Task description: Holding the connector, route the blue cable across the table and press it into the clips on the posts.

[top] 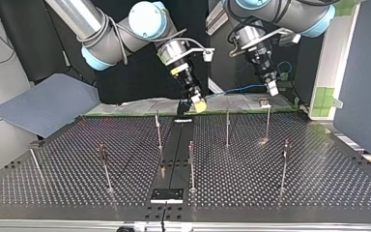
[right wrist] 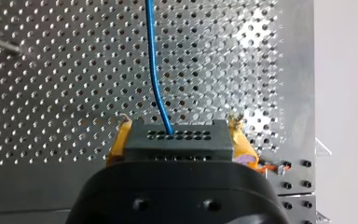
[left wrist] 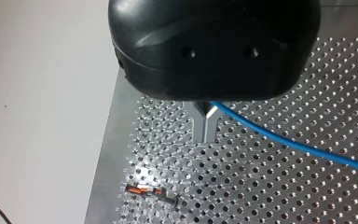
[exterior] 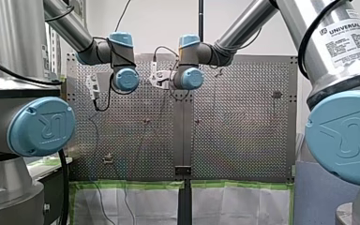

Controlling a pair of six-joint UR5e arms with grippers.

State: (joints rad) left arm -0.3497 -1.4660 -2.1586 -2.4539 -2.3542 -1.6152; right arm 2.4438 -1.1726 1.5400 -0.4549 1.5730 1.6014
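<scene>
The blue cable (top: 241, 89) hangs in a shallow span between my two grippers above the far edge of the perforated table (top: 319, 179). In its own wrist view, my left gripper (left wrist: 206, 135) has its metal fingers shut on the cable (left wrist: 298, 145), which runs off to one side. My right gripper (right wrist: 177, 136) is shut on the dark connector block (right wrist: 177, 145) with its yellow pads (right wrist: 117, 142); the cable (right wrist: 153, 70) leaves the connector straight ahead. In the top view my right gripper (top: 199, 104) hangs left of my left gripper (top: 272, 90). Several thin posts (top: 227, 128) with clips stand on the table.
One clip post (left wrist: 150, 192) stands below my left gripper, near the table's edge. A black strip (top: 173, 159) runs down the table's middle. A grey-blue board (top: 48, 104) leans at the top view's left. Green tape (top: 324, 99) marks the panel on the right.
</scene>
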